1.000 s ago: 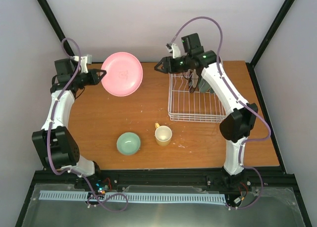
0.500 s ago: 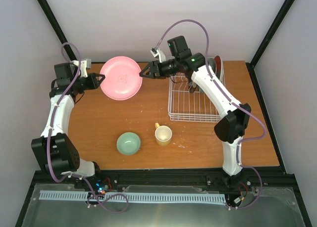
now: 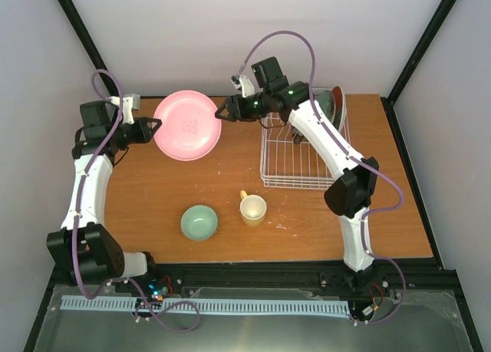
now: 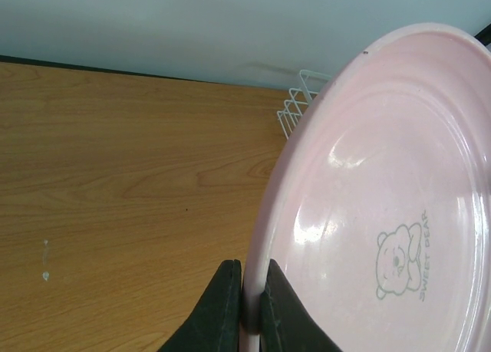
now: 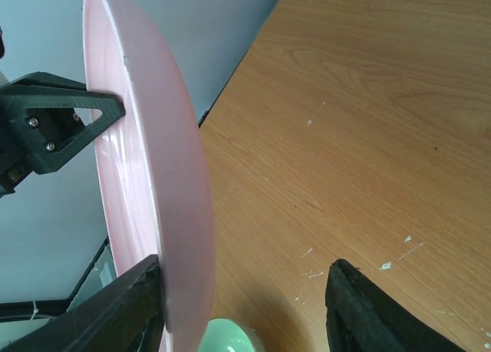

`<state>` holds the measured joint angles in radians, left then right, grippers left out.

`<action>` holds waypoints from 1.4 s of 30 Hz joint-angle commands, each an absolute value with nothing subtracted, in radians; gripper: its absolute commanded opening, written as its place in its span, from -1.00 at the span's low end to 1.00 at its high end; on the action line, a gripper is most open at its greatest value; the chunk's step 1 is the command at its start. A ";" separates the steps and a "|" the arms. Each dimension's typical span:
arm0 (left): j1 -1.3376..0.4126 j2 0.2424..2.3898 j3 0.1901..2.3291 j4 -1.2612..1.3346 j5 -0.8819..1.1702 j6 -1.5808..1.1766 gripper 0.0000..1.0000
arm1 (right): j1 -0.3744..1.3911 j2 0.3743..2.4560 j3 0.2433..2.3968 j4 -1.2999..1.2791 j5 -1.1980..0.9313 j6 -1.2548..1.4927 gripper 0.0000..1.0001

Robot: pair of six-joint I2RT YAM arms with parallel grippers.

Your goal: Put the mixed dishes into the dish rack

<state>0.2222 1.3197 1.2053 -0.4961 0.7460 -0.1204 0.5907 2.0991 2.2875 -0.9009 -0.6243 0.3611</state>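
bowl (image 3: 199, 222) left of mug (image 3: 253, 209), rack (image 3: 301, 168) behind

Glossy pink plate (image 4: 383, 214), perhaps plastic; matt wood-grain table (image 4: 115, 176); wire rack (image 3: 291, 168).

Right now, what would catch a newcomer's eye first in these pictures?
The big pink plate stands out, held up over the far left of the table, its rim pinched by the left end effector. The right end effector faces it, jaws open around the opposite rim. Nearer, a mint-green bowl and a cream mug sit just outside the white dish rack.
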 commanded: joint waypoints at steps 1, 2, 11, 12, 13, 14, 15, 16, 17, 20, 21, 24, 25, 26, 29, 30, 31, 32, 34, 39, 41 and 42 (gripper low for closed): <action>0.218 1.296 1.222 -0.495 0.789 -0.121 -0.99 | 0.606 2.133 2.321 -0.864 -0.649 0.397 0.11; 0.218 1.298 1.221 -0.489 0.799 -0.126 -0.99 | 0.615 2.143 2.332 -0.854 -0.652 0.404 0.11; 0.218 1.318 1.229 -0.464 0.842 -0.138 -0.99 | 0.704 2.297 2.519 -0.863 -0.714 0.440 -0.13; 0.218 1.323 1.233 -0.467 0.843 -0.135 -0.99 | 0.707 2.300 2.518 -0.861 -0.722 0.440 -0.39; 0.218 1.325 1.234 -0.470 0.844 -0.132 -0.98 | 0.708 2.302 2.516 -0.860 -0.726 0.439 -0.73; 0.218 1.328 1.235 -0.471 0.843 -0.130 -0.96 | 0.707 2.302 2.512 -0.861 -0.728 0.438 -0.92; 0.218 1.330 1.234 -0.471 0.842 -0.129 -0.94 | 0.707 2.301 2.510 -0.859 -0.730 0.433 -0.94; 0.218 1.330 1.232 -0.470 0.842 -0.129 -0.88 | 0.707 2.299 2.510 -0.860 -0.729 0.427 -0.94; 0.218 1.334 1.230 -0.470 0.839 -0.129 -0.78 | 0.707 2.295 2.509 -0.861 -0.722 0.423 -0.94; 0.218 1.346 1.234 -0.477 0.824 -0.123 -0.40 | 0.707 2.274 2.502 -0.866 -0.676 0.408 -0.94; 0.218 1.351 1.238 -0.481 0.813 -0.117 -0.11 | 0.707 2.268 2.498 -0.870 -0.657 0.406 -0.94; 0.218 1.370 1.264 -0.515 0.744 -0.086 0.88 | 0.701 2.238 2.481 -0.896 -0.570 0.390 -0.94; 0.218 1.372 1.274 -0.528 0.694 -0.082 0.98 | 0.698 2.227 2.475 -0.910 -0.533 0.381 -0.94; 0.218 1.370 1.279 -0.529 0.634 -0.081 0.99 | 0.693 2.211 2.467 -0.924 -0.487 0.367 -0.94; 0.218 1.336 1.273 -0.498 0.462 -0.088 1.00 | 0.670 2.143 2.406 -0.935 -0.344 0.346 -0.94; 0.218 1.318 1.266 -0.482 0.403 -0.094 1.00 | 0.659 2.119 2.368 -0.934 -0.293 0.342 -0.94; 0.218 1.301 1.257 -0.465 0.349 -0.102 0.99 | 0.646 2.092 2.344 -0.934 -0.237 0.341 -0.94; 0.218 1.286 1.246 -0.452 0.297 -0.111 0.99 | 0.631 2.066 2.319 -0.934 -0.177 0.342 -0.95; 0.218 1.272 1.229 -0.438 0.249 -0.105 0.99 | 0.592 2.012 2.273 -0.937 -0.030 0.339 -0.94; 0.218 1.306 1.209 -0.468 0.247 -0.097 0.99 | 0.461 1.865 2.112 -0.914 0.227 0.348 -0.94; 0.218 1.316 1.194 -0.464 0.253 -0.102 0.99 | 0.429 1.862 2.118 -0.955 0.299 0.327 -0.94; 0.218 1.320 1.188 -0.460 0.259 -0.104 1.00 | 0.420 1.871 2.129 -0.984 0.331 0.318 -0.94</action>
